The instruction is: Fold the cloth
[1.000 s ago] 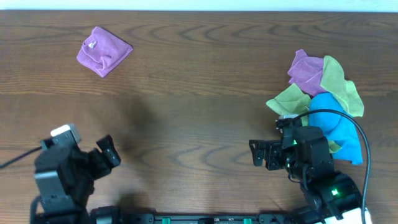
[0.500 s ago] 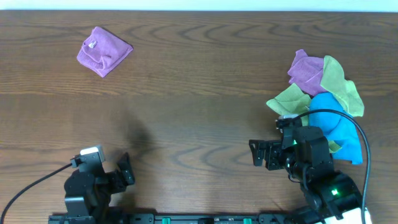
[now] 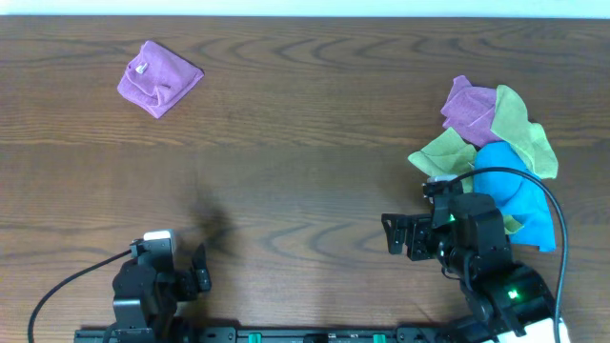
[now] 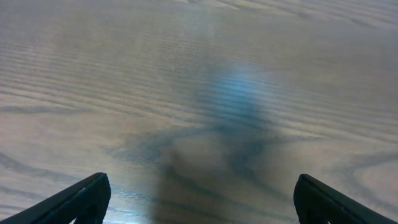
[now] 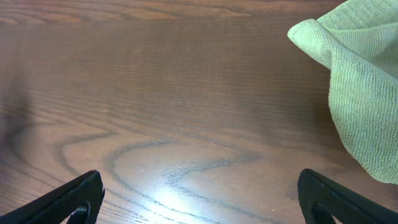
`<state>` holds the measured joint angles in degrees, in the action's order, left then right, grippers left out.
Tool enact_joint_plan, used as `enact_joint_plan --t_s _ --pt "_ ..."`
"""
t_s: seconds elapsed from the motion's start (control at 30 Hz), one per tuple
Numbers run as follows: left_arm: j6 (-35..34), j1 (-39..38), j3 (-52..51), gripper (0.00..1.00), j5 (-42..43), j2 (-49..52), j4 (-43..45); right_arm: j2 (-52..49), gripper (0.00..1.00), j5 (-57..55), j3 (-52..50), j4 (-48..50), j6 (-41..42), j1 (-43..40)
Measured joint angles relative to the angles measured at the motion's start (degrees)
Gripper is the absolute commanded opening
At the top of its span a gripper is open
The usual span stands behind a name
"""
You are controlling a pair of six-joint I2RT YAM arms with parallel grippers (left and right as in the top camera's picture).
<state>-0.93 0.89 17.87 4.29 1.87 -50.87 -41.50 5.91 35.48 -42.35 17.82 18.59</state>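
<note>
A folded purple cloth (image 3: 158, 77) lies at the far left of the table. A heap of unfolded cloths sits at the right: a purple one (image 3: 469, 105), green ones (image 3: 520, 130) and a blue one (image 3: 515, 195). My left gripper (image 3: 197, 268) is open and empty at the near left edge, over bare wood (image 4: 199, 205). My right gripper (image 3: 400, 234) is open and empty, just left of the heap. A green cloth edge (image 5: 364, 81) shows at the right of the right wrist view, beyond the open fingers (image 5: 199, 208).
The brown wooden table (image 3: 305, 171) fills the view. A black cable (image 3: 548, 205) arcs over the blue cloth behind the right arm. Another cable (image 3: 67, 286) trails left from the left arm.
The left arm has drawn back toward the near edge and shifted right, its gripper still open. The right arm and the cloths have not moved.
</note>
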Motion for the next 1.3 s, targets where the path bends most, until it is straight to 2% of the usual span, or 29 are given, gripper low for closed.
enact_joint_plan --t_s 0.97,1.17,1.3 --pt "2.25 0.0 0.0 0.95 0.02 -0.07 -0.74 0.72 0.99 -2.05 0.0 -1.09 -0.07 -0.02" --pt "2.27 0.0 0.0 0.95 0.02 -0.07 -0.76 9.27 0.99 -10.03 -3.19 -0.04 -0.79 -2.1" --pt "2.27 0.0 0.0 0.95 0.02 -0.11 -0.79 17.31 0.99 -12.44 -10.23 3.04 -3.41 -5.97"
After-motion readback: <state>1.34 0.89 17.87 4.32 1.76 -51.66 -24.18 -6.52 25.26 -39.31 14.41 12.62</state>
